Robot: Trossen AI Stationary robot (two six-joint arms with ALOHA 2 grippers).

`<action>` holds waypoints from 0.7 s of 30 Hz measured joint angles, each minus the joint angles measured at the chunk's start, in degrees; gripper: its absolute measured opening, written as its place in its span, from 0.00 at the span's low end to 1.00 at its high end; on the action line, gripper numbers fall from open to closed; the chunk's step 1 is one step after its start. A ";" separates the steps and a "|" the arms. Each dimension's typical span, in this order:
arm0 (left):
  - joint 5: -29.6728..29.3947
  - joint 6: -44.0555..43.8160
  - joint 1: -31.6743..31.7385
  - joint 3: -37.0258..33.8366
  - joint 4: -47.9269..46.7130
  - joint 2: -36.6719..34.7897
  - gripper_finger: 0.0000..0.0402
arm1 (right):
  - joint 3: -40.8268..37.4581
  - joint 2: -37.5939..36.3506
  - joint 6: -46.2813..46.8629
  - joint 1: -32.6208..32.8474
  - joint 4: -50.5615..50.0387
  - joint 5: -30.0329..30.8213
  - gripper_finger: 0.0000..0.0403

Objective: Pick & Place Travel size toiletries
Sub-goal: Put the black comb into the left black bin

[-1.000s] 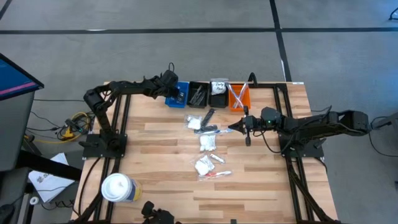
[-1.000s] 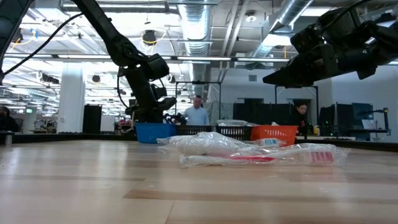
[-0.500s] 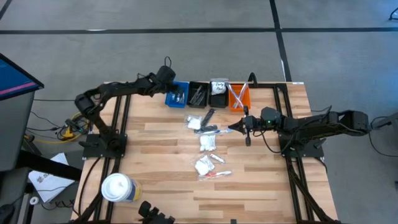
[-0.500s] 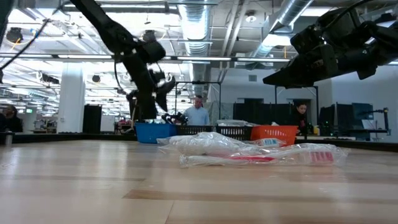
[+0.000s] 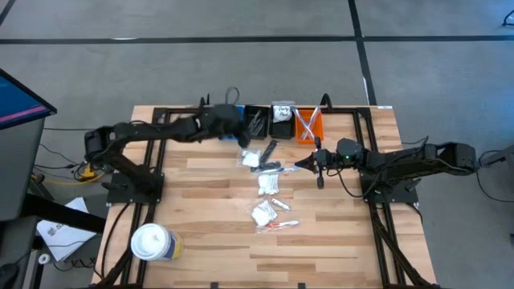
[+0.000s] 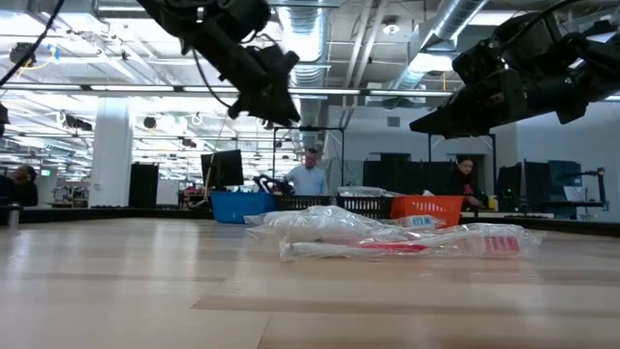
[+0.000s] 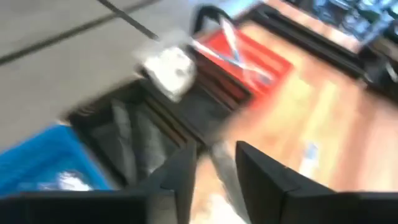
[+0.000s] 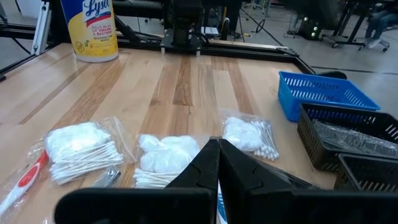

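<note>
The toiletries lie in a loose pile mid-table (image 5: 267, 186): clear sachets of cotton swabs (image 8: 252, 135), a red toothbrush in a wrapper (image 8: 25, 180) and black combs (image 5: 269, 149). My left gripper (image 5: 242, 138) hangs above the pile's far end, just in front of the bins. The left wrist view shows it (image 7: 214, 180) open with a narrow gap and nothing between its fingers. My right gripper (image 5: 305, 164) hovers off the table to the right of the pile. It is shut (image 8: 217, 155) and empty.
A row of small bins stands along the far edge: blue (image 5: 229, 127), two black (image 5: 257, 122), and orange (image 5: 307, 125). A white tub with a yellow label (image 5: 152, 242) stands near the left near corner. Bare wood lies left and right of the pile. People show in the room behind.
My left arm has swung from over the blue bin toward the table's right and near side, ending above the far end of the pile; in the low view its gripper has risen. The right arm and the pile have kept still.
</note>
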 joint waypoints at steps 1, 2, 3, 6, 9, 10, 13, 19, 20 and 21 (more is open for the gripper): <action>-0.42 -0.07 -1.46 -0.06 -0.02 0.79 0.22 | 0.00 0.01 0.00 0.00 0.16 0.00 0.00; -0.86 -0.13 -3.00 -0.09 0.98 1.96 0.18 | 0.00 0.00 0.00 0.00 0.39 0.02 0.00; -0.95 -0.21 -4.32 -0.07 2.52 3.18 0.14 | 0.02 0.00 0.00 0.00 0.47 0.00 0.00; -0.95 -1.35 -6.89 0.10 5.86 7.11 0.03 | 0.02 0.00 0.02 0.00 0.90 0.02 0.00; -2.27 -2.93 -7.44 1.46 5.85 11.97 0.01 | 0.02 0.00 0.02 0.00 1.41 0.01 0.00; -2.50 -3.39 -7.44 2.20 5.88 13.57 0.01 | 0.02 0.00 0.02 0.00 1.57 0.00 0.00; -2.46 -4.64 -7.22 4.51 6.17 18.57 0.00 | 0.02 0.00 0.22 0.00 1.66 0.02 0.00; -1.27 -4.69 -7.33 10.84 4.69 26.70 0.00 | 0.02 0.00 0.22 0.00 1.57 0.00 0.00; -1.34 -4.69 -7.53 12.03 4.15 28.01 0.00 | 0.02 0.00 0.22 0.00 1.49 0.00 0.00; -1.22 -4.69 -7.63 13.16 3.91 29.20 0.00 | 0.02 0.00 0.20 0.00 1.35 0.01 0.00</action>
